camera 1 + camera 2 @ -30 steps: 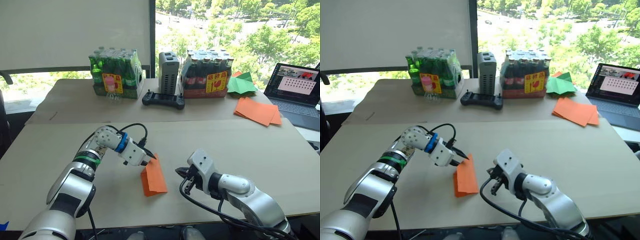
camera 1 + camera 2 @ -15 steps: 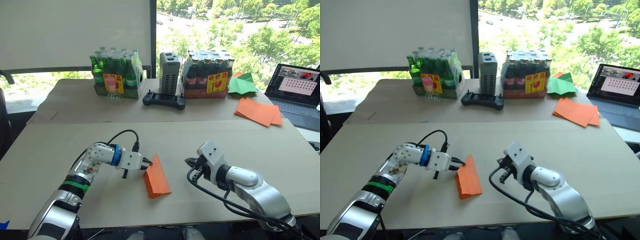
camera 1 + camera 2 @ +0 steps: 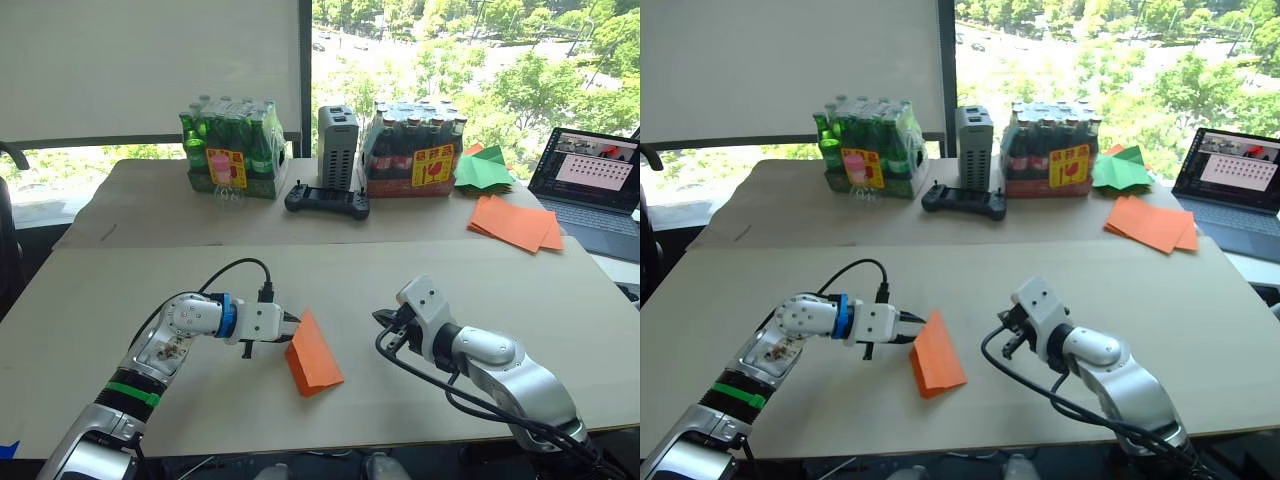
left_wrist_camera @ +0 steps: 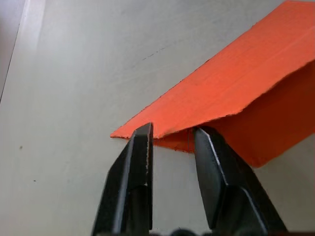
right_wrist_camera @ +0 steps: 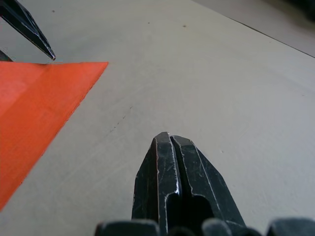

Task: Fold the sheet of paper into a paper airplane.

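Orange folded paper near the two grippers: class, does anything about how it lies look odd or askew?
Yes. The sheet of paper does not lie flat: its upper flap stands raised off the table, at the open left gripper.

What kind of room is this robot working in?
Probably an office or lab on an upper floor: a laptop sits on the table, packs of bottled drinks stand by a window looking down on treetops.
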Robot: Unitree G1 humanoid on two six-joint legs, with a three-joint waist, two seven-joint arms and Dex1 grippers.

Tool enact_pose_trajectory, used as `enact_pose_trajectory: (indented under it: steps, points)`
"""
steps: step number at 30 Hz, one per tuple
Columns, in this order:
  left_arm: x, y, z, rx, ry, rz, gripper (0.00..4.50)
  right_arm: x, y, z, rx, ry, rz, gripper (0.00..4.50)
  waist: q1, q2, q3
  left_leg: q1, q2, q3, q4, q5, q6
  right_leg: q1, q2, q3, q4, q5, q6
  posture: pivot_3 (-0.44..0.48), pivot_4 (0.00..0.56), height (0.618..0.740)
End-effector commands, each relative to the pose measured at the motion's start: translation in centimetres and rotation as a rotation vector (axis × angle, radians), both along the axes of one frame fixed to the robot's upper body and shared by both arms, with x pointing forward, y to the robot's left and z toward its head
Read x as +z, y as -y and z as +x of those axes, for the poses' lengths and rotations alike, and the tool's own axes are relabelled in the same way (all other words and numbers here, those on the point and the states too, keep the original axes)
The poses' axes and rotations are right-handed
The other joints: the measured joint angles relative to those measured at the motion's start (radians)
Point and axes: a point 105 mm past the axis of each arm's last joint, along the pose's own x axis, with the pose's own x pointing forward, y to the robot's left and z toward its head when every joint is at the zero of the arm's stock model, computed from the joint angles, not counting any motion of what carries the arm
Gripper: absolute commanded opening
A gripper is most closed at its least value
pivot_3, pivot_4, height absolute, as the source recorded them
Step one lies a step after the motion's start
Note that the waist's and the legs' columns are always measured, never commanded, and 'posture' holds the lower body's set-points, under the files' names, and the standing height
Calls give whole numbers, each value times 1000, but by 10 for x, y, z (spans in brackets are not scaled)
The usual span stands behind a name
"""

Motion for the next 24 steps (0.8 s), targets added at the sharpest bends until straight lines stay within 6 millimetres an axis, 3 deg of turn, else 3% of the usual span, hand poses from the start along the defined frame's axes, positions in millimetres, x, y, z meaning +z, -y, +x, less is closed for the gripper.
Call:
enact_pose_trajectory:
  steps: [1, 6, 14, 24]
  points:
    - [10, -5, 5, -4, 57, 11, 2854, 13, -2, 3, 4, 68, 17, 0, 0, 0, 0, 0, 0, 0, 0, 0, 0, 0, 0, 0, 0, 0, 0, 0, 150, 699]
    - [13, -13, 11, 37, 79, 18, 4484, 15, -3, 3, -4, 79, 23, 0, 0, 0, 0, 0, 0, 0, 0, 0, 0, 0, 0, 0, 0, 0, 0, 0, 150, 699]
    - [22, -14, 7, 48, 97, -18, 4484, 16, 2, 5, -22, 86, 18, 0, 0, 0, 0, 0, 0, 0, 0, 0, 0, 0, 0, 0, 1, 0, 0, 0, 150, 699]
    - [23, -10, 17, -124, 178, 97, 4484, 13, -1, 4, -25, 83, 23, 0, 2, 0, 0, 0, 0, 0, 0, 0, -1, 0, 0, 0, 1, 0, 0, 0, 150, 699]
